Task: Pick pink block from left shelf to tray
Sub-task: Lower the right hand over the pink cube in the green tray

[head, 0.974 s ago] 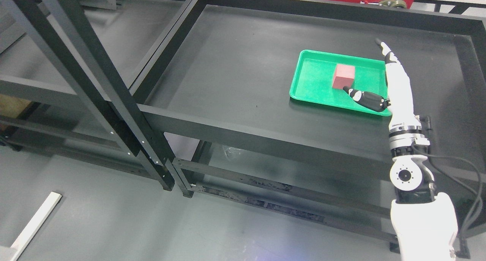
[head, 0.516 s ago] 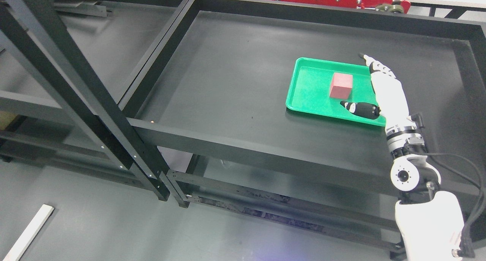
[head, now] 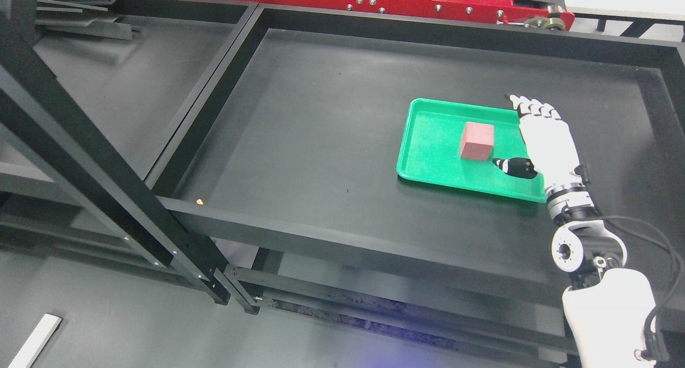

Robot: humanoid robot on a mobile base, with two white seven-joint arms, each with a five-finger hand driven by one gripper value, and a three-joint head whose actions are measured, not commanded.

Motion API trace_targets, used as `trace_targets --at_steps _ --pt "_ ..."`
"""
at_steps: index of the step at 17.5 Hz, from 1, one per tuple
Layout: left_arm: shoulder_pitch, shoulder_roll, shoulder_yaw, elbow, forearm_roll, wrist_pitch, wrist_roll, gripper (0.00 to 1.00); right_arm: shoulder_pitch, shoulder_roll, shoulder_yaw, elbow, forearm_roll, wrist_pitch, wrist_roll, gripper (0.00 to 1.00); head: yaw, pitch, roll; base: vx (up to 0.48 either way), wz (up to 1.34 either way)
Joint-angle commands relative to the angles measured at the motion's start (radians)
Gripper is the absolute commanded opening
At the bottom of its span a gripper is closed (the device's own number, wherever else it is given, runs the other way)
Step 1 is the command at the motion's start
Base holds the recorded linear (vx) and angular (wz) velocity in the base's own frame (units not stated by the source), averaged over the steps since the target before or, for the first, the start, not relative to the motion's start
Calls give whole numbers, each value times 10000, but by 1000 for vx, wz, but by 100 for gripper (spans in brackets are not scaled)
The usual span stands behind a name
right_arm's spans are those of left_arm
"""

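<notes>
1. The pink block (head: pixel 477 140) sits in the green tray (head: pixel 431 159) on the shelf (head: pixel 321 122).
2. The right robot hand (head: pixel 543 140) is just right of it — fingers spread, holding nothing, thumb near the block.

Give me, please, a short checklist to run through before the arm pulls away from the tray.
1. Pink block inside the green tray: ok.
2. Block resting flat, not tilted: ok.
3. Right hand open, holding nothing: ok.
4. Thumb clear of the block: cannot tell, it sits very close.
5. Tray fully on the shelf: ok.
6. Left hand out of the way: cannot tell, not in view.
</notes>
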Motion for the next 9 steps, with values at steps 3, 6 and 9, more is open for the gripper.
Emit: trace_targets --at_steps 3,6,9 --pt "0 175 0 -175 0 -6 0 100 -2053 -134 552 890 538 2 1 97 0 0 0 125 15" --pt "0 175 0 -175 0 -6 0 100 -2207 -134 645 1120 553 17 1 97 0 0 0 125 45" --pt "0 175 0 -175 0 -6 0 100 -2452 -134 736 1503 553 32 47 95 0 0 0 110 0"
